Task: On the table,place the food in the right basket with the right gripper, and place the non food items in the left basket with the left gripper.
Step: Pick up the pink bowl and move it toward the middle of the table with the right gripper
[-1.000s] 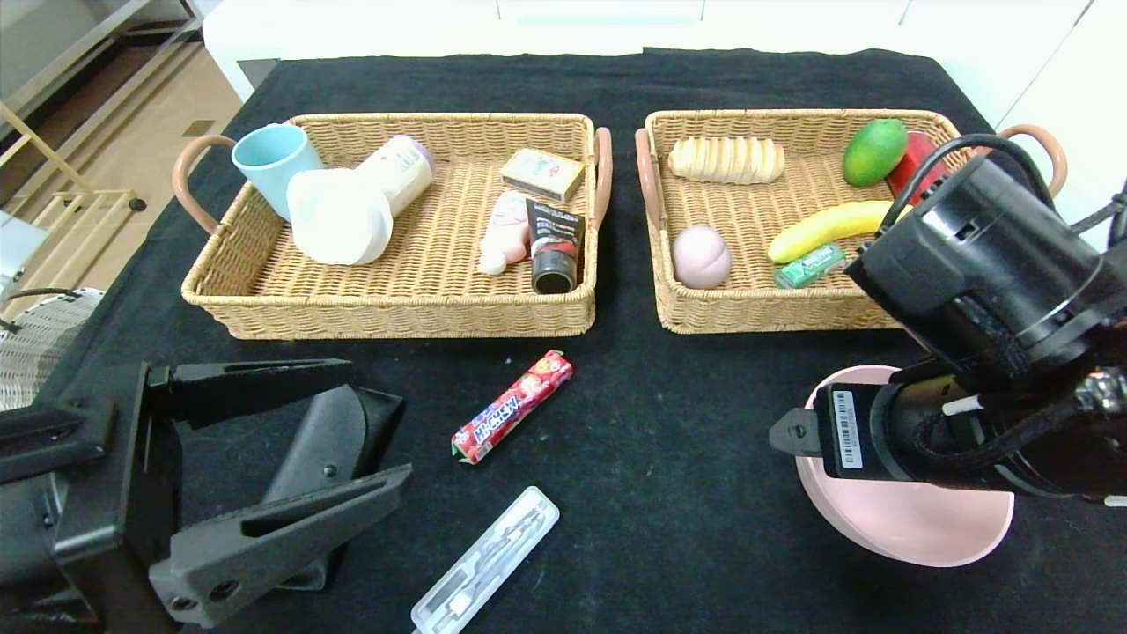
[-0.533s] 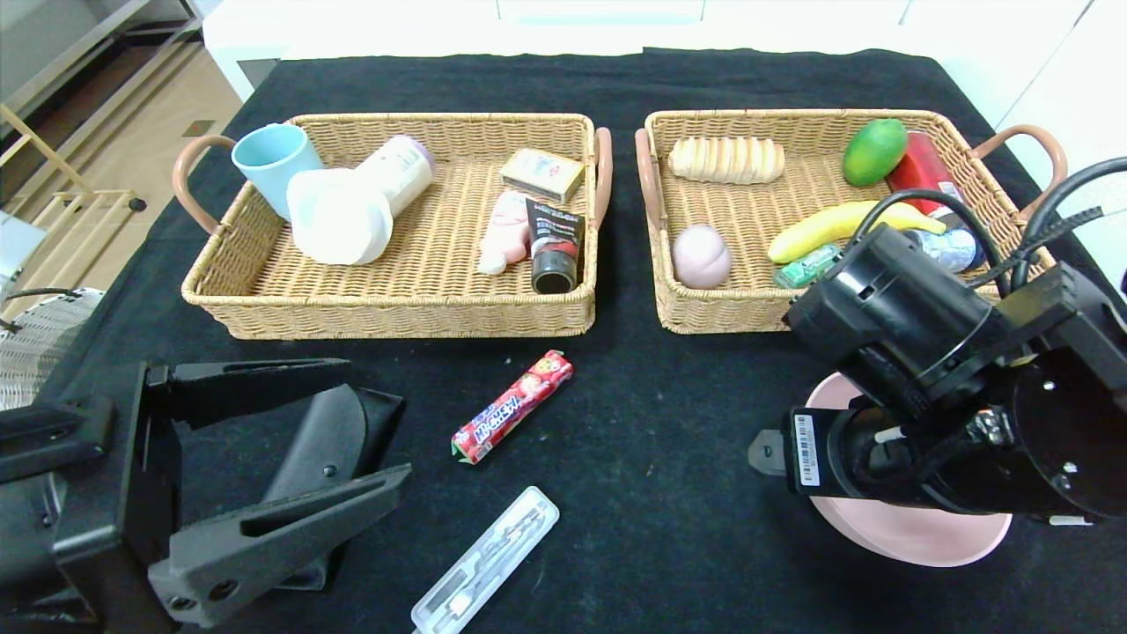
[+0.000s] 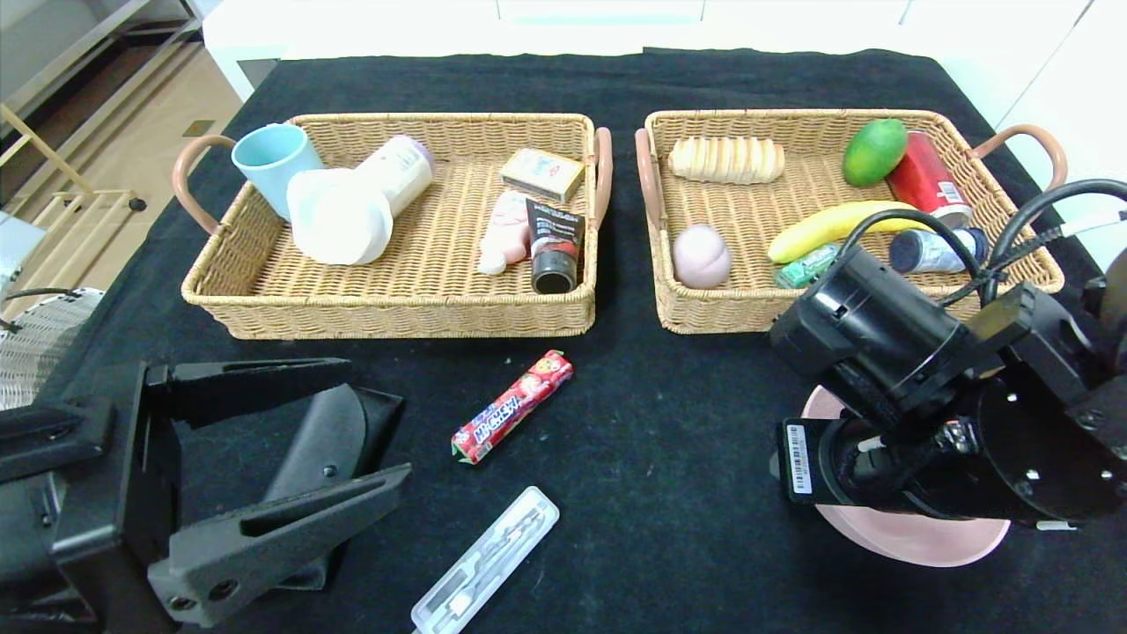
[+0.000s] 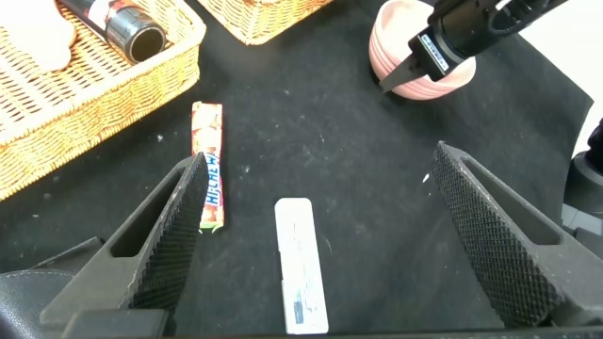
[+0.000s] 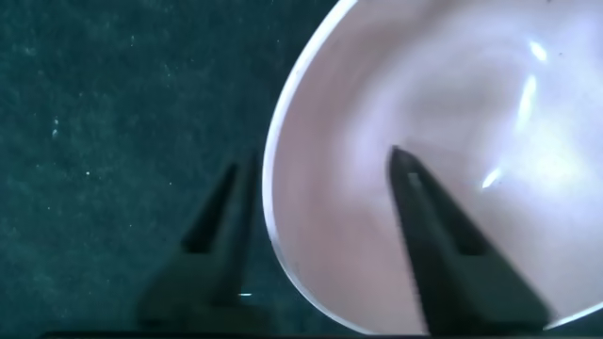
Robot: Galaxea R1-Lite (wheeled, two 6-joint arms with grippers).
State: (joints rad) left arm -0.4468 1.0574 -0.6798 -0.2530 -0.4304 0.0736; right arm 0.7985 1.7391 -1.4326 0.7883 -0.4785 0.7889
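Straddling the left rim of the large pink bowl (image 5: 443, 141) at near right of the black cloth-covered table (image 3: 687, 414), right gripper (image 5: 316, 235) has one jaw inside the bowl and one outside, apart either side of the wall; can't tell if they've pinched it yet. Odd, since a bowl is non-food and belongs to the left arm. Left gripper (image 3: 264, 458) hovers near left, jaws wide apart, over the black flap glasses case (image 3: 326, 440). Clear slim plastic cutlery box (image 3: 486, 561) lies near centre, long axis running near-left to far-right. Red candy stick pack (image 3: 511, 407) just beyond it lies on the same diagonal, still on the cloth. Next move, I'd guess: right gripper closes on the pink bowl's rim and lifts it. Left wicker basket (image 3: 387, 313) sits far left.
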